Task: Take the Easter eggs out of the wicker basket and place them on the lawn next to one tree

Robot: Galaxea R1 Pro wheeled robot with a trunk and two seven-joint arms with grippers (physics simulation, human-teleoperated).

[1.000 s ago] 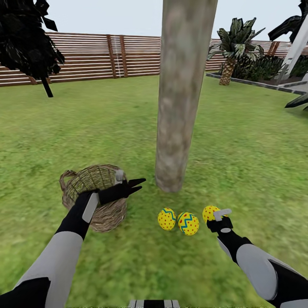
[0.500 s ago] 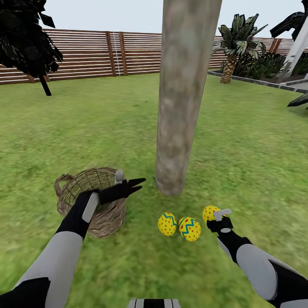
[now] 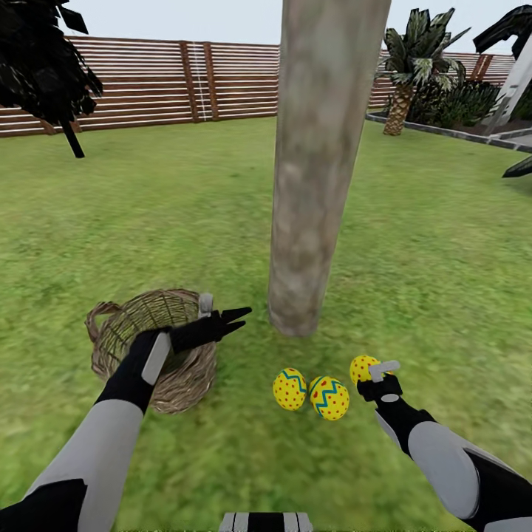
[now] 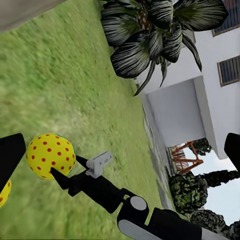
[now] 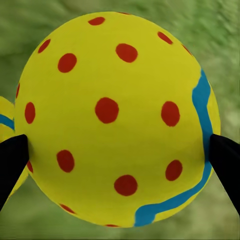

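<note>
Basket shifted left in view, right claw gripping egg

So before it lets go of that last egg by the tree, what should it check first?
1. Third egg held between the right gripper fingers: ok, both tips touch it in the right wrist view.
2. Egg low enough over the lawn to release: cannot tell.
3. Other two eggs lying on the grass near the tree: ok.
4. Wicker basket emptied: cannot tell, the left arm hides part of its inside.
5. Left gripper open and holding nothing: ok.
</note>
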